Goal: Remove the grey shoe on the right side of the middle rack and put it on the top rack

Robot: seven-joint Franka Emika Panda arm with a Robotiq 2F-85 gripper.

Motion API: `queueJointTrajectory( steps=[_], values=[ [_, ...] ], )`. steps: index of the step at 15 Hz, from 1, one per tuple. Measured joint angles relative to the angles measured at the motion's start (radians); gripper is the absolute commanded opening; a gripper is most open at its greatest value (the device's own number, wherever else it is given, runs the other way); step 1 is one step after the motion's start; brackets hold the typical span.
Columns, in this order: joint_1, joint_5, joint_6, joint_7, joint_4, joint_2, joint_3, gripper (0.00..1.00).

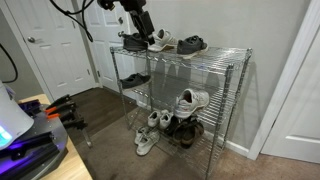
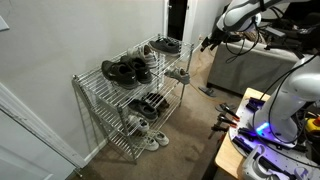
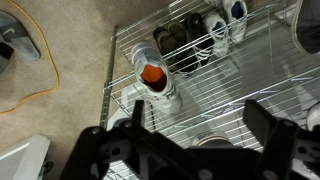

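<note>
Carpeted room: your gripper [image 1: 141, 33] hovers in front of the rack [image 1: 205, 57], jaws apart and empty. Grey shoe [image 1: 193, 98] sits on the middle rack [image 1: 165, 93]

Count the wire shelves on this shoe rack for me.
3: the top rack, uppermost; the middle rack below it, holding the grey shoe; the lowest tier at the bottom. None appears hidden.

Grey shoe [image 1: 193, 98] on the middle rack [image 1: 158, 93]
</note>
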State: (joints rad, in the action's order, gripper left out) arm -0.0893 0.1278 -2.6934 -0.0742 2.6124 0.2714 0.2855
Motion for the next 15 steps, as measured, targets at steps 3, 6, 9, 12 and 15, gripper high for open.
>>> queueJointTrajectory(
  steps=[3, 6, 9, 12, 15],
  values=[
    [-0.004, 0.018, -0.051, 0.001, -0.017, -0.067, 0.003, 1.0],
    [-0.004, 0.04, -0.042, 0.001, -0.037, -0.116, 0.005, 1.0],
    [-0.004, 0.04, -0.042, 0.001, -0.043, -0.126, 0.005, 1.0],
    [-0.004, 0.04, -0.042, 0.001, -0.043, -0.126, 0.005, 1.0],
    [-0.01, 0.04, -0.059, 0.001, -0.038, -0.132, -0.004, 1.0]
  ],
)
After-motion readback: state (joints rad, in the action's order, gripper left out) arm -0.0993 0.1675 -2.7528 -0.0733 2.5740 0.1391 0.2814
